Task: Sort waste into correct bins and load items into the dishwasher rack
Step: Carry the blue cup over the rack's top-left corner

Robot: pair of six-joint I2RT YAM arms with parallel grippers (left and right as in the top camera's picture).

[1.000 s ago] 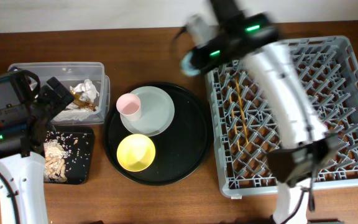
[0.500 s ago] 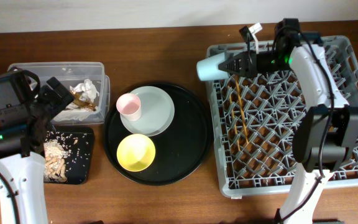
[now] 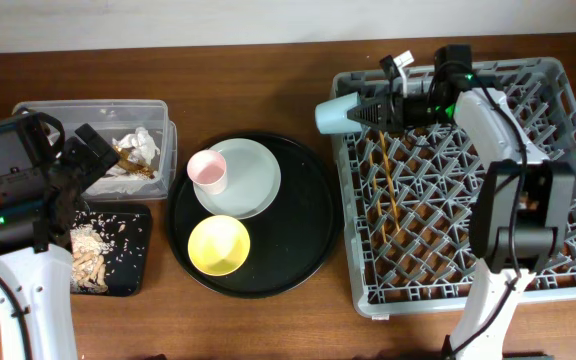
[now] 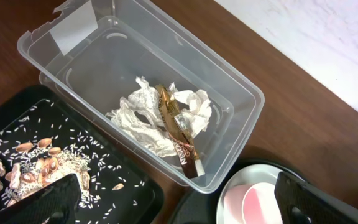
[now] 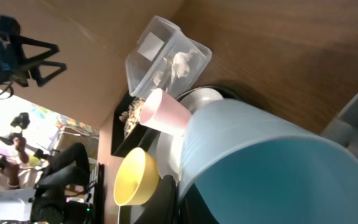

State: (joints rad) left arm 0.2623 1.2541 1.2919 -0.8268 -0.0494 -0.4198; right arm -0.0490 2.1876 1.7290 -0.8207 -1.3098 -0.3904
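A: Near side first: the left claw (image 3: 86,158) hangs spread and empty over the clear box (image 3: 58,118). What changed?
B: The right arm's sweep has slowed. The right claw (image 3: 364,110), clenched on the blue cup (image 3: 334,113), sits at the far-left corner of the dishwasher rack (image 3: 568,250). Loading looks imminent.
A: Orientation?
B: On its side, long axis left to right, wider end rightward.

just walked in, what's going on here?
The right gripper is shut on the blue cup, on its side at a corner of the dishwasher rack. Chopsticks lie in it. The pink cup, plate and yellow bowl sit in the round black tray. The left gripper hangs open over the clear box of tissues and wrapper and the shallow tray of food scraps.
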